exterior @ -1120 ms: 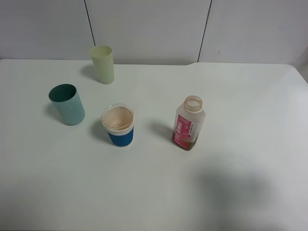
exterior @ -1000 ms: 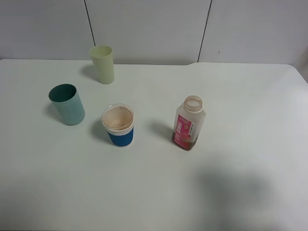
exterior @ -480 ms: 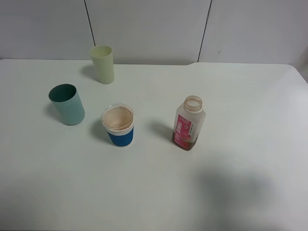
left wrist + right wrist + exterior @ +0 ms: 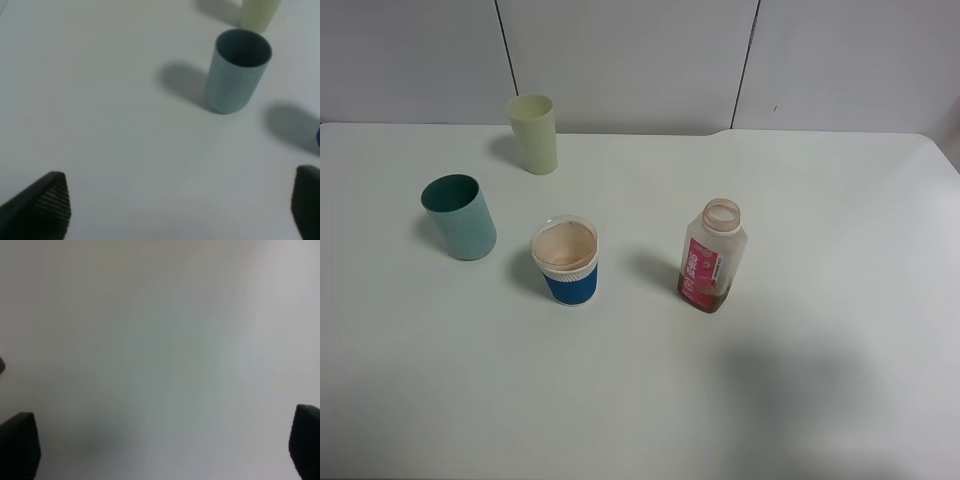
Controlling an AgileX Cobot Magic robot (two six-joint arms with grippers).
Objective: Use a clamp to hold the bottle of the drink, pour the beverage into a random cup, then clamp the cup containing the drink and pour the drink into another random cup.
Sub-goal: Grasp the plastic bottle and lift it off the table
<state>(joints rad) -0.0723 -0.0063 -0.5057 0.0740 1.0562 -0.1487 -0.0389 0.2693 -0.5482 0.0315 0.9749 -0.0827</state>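
The bottle [image 4: 712, 256] stands upright and uncapped at the table's middle right, with a little dark brown beverage [image 4: 706, 297] at its bottom. Left of it is the blue-sleeved paper cup [image 4: 566, 262], whose inside shows tan. The teal tumbler [image 4: 458, 217] stands further left and appears upright in the left wrist view [image 4: 237, 70]. My left gripper [image 4: 175, 210] is open over bare table, well short of the teal tumbler. My right gripper [image 4: 162, 445] is open over bare table with nothing between its fingers. Neither gripper shows in the exterior view.
A pale green tumbler [image 4: 533, 133] stands at the back left, its base visible in the left wrist view [image 4: 257, 12]. The white table [image 4: 820, 180] meets a grey wall behind. A soft shadow [image 4: 790, 395] lies on the table near the front right.
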